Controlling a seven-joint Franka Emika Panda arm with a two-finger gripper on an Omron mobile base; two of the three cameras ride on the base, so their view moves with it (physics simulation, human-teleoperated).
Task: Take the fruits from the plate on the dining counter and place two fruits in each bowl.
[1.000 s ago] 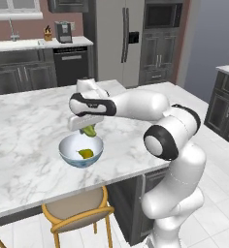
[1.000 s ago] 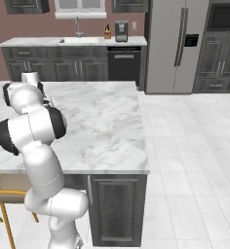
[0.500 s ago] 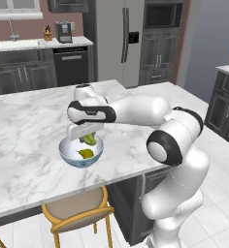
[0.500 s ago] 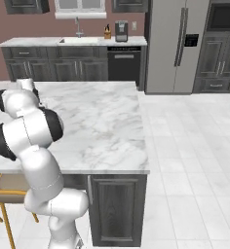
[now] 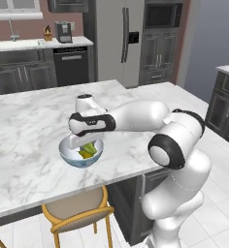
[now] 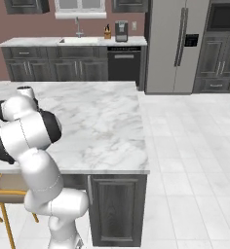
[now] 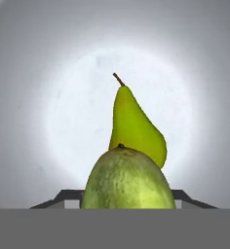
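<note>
Where the arm bends low over the dining counter (image 5: 29, 121) in the left base view, green fruit sits inside the blue-sided bowl (image 5: 81, 154). In the hand view, the gripper (image 7: 128, 206) clasps a speckled green fruit (image 7: 128, 181) close below, while a smooth yellow-green pear (image 7: 135, 127) lies on the bowl's white floor, its stem pointing toward the top.

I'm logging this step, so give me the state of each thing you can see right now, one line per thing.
gripper: lowered into the bowl; open or shut hidden.
green fruit: at the fingertips, over the bowl's floor; held or released unclear.
pear: lying on its side in the bowl.
bowl: upright on the dining counter.
dining counter: bears the bowl near its front edge.
chair: tucked under the counter edge.
</note>
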